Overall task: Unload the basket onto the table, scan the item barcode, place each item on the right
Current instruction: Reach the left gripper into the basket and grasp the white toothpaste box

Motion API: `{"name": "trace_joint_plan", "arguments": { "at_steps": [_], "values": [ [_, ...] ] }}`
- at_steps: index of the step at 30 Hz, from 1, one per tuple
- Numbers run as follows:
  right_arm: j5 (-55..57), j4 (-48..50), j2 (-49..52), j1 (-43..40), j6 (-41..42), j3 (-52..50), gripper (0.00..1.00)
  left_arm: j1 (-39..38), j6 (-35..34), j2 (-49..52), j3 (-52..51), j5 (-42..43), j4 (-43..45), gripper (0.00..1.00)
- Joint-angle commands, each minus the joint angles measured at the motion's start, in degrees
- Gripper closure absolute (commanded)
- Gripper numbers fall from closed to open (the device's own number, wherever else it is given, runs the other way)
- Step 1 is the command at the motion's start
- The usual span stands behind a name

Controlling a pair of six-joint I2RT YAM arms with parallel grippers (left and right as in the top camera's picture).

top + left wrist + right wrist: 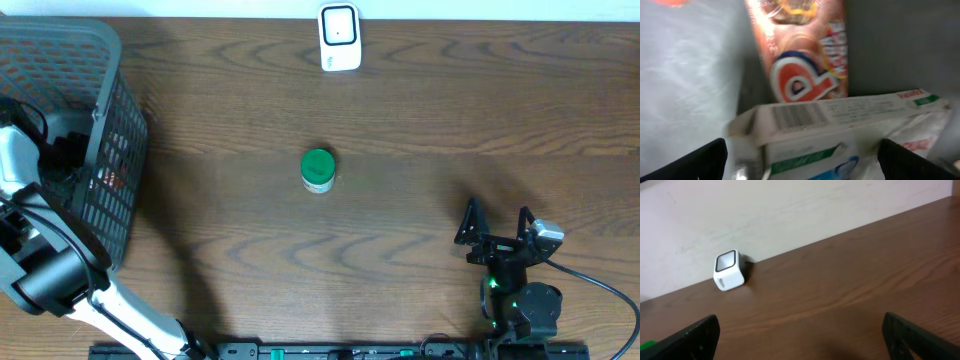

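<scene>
Reaching down into the grey basket (100, 60) at the far left of the table (400, 130), the left arm hides its pincer from the overhead view. The left wrist view shows the left gripper (802, 150) wide open, its two dark fingers (695, 160) spread at the bottom corners and clamped on nothing. Between and just beyond them lies a white box (840, 112), its printed barcode (797, 116) facing up toward the camera. A red-orange packet (805, 50) with a large letter P lies just behind the box; the picture is too blurred to read more.

A green-lidded jar (318, 170) stands upright near the middle of the table, well apart from both arms. The white scanner (339, 38) sits at the far edge, near the centre, against the wall.

At the near right, the right gripper (496, 215) is also spread wide and empty above bare wood, pointing toward the far edge.
</scene>
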Motion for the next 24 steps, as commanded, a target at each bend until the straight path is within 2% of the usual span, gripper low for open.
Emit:
{"name": "trace_joint_plan", "arguments": {
  "at_steps": [1, 5, 11, 20, 24],
  "values": [
    [0.17, -0.20, -0.31, -0.61, -0.68, -0.07, 0.01, 0.15, -0.28, 0.07, -1.11, 3.96, 0.79, 0.08],
    [0.17, -0.20, -0.31, -0.61, -0.68, -0.07, 0.01, 0.15, -0.72, 0.02, -1.09, 4.52, 1.40, 0.31],
    [0.17, -0.20, -0.31, -0.61, -0.68, -0.07, 0.01, 0.94, -0.68, -1.38, 0.04, 7.37, 1.36, 0.56],
    [0.17, -0.20, -0.31, -0.61, -0.68, -0.07, 0.01, 4.02, -0.68, -14.34, 1.62, 7.74, 1.36, 0.80],
    [0.17, -0.20, -0.31, -0.61, -0.68, -0.07, 0.01, 4.70, -0.70, -22.36, 1.62, 7.74, 1.36, 0.81]
  ]
}}
